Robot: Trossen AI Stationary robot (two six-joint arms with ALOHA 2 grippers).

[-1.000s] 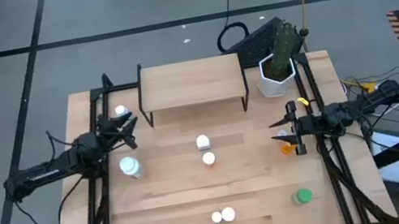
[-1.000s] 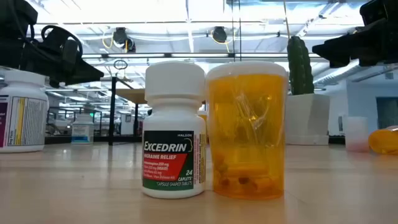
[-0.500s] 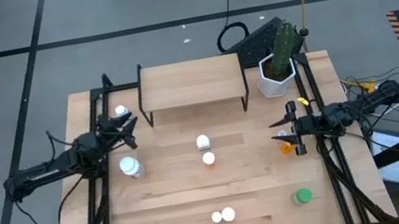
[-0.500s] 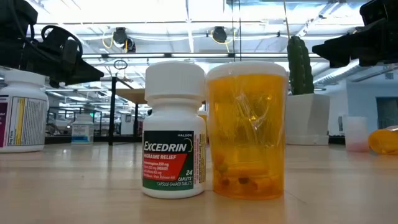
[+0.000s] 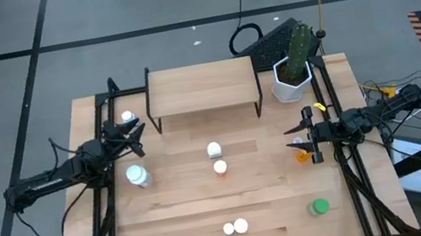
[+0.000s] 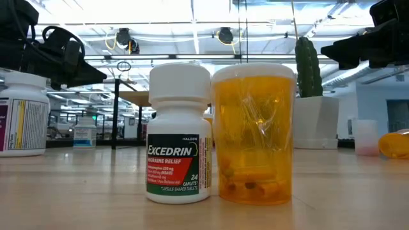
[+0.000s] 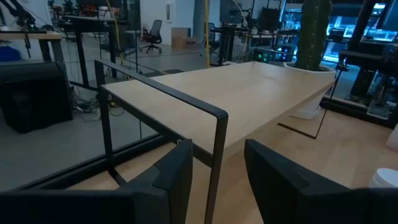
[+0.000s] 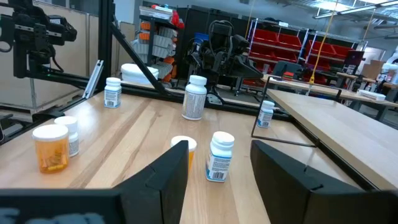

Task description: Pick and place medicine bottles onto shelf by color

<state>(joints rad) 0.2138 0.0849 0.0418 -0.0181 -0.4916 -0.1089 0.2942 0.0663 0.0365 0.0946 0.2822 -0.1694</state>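
Nothing has shifted over the last second: both arms sit exactly where they were, every bottle in the same spot, so the sorting has not moved forward at all. The shelf [image 5: 201, 87] carries nothing yet.

The left tool [image 5: 132, 135] hangs above the counter [image 5: 181, 197], fingers partly open and empty. Just ahead of it stands the shelf's corner leg, and a small white bottle [image 5: 127, 117] waits just off to its side. A bigger white bottle [image 5: 136, 176] stands close by on its other side, nearer the counter's front.

The right tool [image 5: 304, 138] is partly open and empty too, pointing inward across the counter. An orange bottle [image 5: 300, 154] sits just beside its fingertips. Straight out in front stand an Excedrin-type white bottle [image 8: 219, 155] and an orange-bodied bottle [image 5: 220, 167], touching or nearly so. The green bottle [image 5: 320, 206] stands well to one side of that tool towards the front edge, and the cactus pot [image 5: 292, 71] is off to its side by the shelf.

My read: this pause means no grasp is under way; the orange bottle by the right tool looks like the easiest first pick.
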